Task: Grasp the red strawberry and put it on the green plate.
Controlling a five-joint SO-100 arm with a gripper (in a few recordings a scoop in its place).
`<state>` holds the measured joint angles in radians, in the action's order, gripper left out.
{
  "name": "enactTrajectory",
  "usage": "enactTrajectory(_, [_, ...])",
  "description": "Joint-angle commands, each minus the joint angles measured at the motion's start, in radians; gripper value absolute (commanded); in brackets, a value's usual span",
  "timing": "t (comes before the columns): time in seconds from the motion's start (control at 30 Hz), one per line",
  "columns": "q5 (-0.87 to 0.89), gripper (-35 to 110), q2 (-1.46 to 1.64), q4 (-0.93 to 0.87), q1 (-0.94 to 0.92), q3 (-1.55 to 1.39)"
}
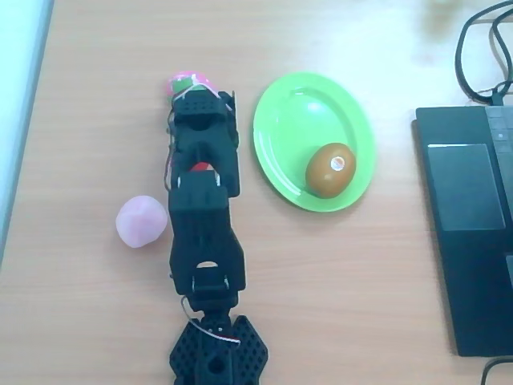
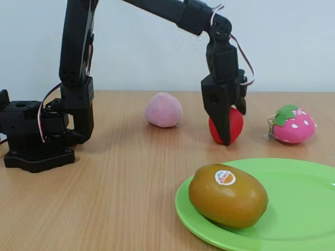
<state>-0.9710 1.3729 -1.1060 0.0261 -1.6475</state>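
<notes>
Fixed view is showing the gripper (image 2: 226, 137) reaching down over the red strawberry (image 2: 230, 125), its fingers apart and sitting around the fruit, which is resting on the table (image 2: 104, 198) — whether they are touching it, I cannot tell. Overhead, the strawberry (image 1: 200, 167) is peeking through the arm at about 9 o'clock from the green plate (image 1: 288, 112), which is carrying a brown egg-shaped fruit (image 1: 329, 169) — the pink strawberry (image 1: 186, 81) is lying at 12 o'clock from the gripper and the pale pink ball (image 1: 141, 220) at about 8 o'clock.

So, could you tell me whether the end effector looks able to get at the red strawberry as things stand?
Probably yes: in the fixed view the end effector is already down at the red strawberry, one finger in front of it, and nothing stands between them.
</notes>
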Motion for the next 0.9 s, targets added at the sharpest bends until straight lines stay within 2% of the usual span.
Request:
enactTrajectory(0.0, [0.000,38,0.017,0.011,0.020,0.011])
enactTrajectory(0.2, [-0.021,41,0.015,0.012,0.026,0.009])
enactTrajectory(0.53, [-0.124,55,0.048,-0.034,0.044,0.005])
enactTrajectory(0.87, [-0.115,51,0.046,-0.035,0.043,0.000])
